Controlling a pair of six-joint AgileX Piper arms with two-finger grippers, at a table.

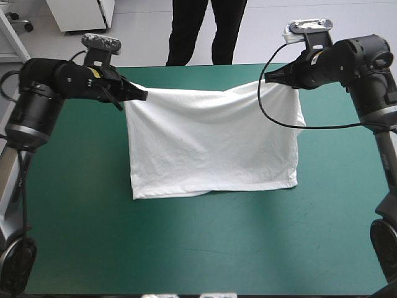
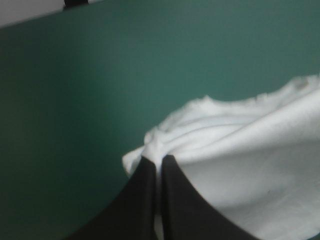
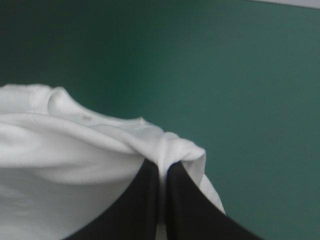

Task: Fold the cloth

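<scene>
White T-shirt stretched at centre of frame over teal-green table; left gripper clamped on its upper left corner; right gripper clamped on upper right.

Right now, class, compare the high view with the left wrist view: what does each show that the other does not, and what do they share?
Only the high view shows the whole T-shirt, the right gripper pinching a far corner, and the near hem lying on the table. Only the left wrist view shows, close up, the cloth bunched between the black fingers, all but shut. Both show the left gripper holding a corner of the T-shirt over the teal-green table.
</scene>
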